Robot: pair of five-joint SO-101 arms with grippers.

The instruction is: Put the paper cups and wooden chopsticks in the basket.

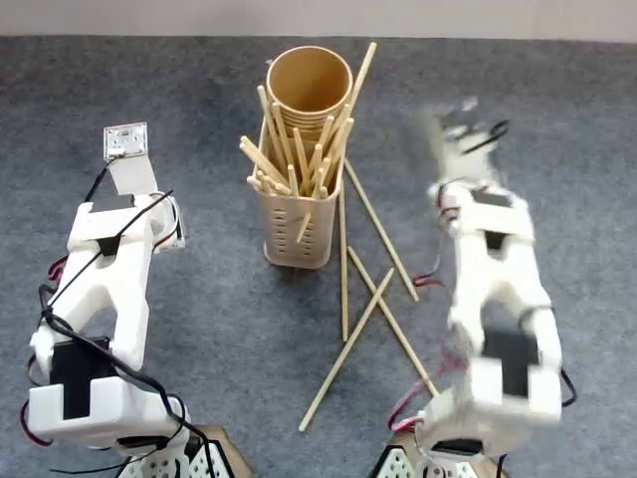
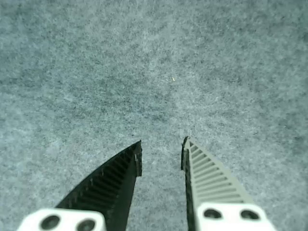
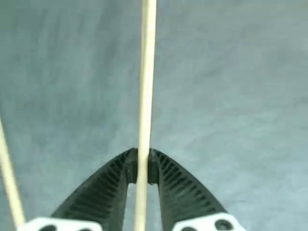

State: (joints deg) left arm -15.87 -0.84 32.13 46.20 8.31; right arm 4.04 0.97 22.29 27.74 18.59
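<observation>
Crossing on the grey carpet [image 1: 214, 329] just nearer than the basket [image 1: 295, 244] and to its right lie several loose chopsticks [image 1: 345, 360]. The right gripper [image 3: 142, 159], right of the basket, pinches one chopstick [image 3: 147, 72]. The left gripper [image 2: 161, 149], left of it, hangs narrowly parted over carpet. Stacked paper cups [image 1: 309, 80] fill the basket's far end.

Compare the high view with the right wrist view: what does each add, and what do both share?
The high view adds the basket, holding stacked paper cups and chopsticks, plus loose chopsticks lying beside it. The right wrist view adds the right gripper shut on a single chopstick. Both share the grey mat.
</observation>
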